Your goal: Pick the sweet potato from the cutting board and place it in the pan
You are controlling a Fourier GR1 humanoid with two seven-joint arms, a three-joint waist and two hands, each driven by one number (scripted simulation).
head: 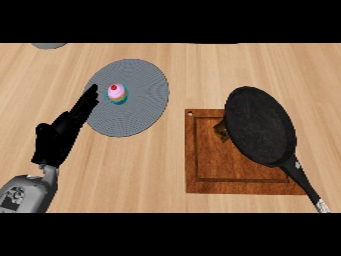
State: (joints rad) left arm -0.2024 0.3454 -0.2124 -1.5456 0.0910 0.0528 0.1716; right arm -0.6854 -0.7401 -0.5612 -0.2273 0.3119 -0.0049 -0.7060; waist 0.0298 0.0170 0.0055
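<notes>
Bench (202, 65) items: pan (260, 126), cutting board (221, 165), plate (140, 97) with cupcake (117, 93).
Sweet potato (222, 130) on cutting board, mostly hidden by pan; left robot hand (64, 131) open, fingers straight, at plate's left rim.

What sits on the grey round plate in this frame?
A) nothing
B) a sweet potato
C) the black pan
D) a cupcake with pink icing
D: a small cupcake with pink icing and a red top sits on the grey plate; the pan lies over the cutting board.
</notes>
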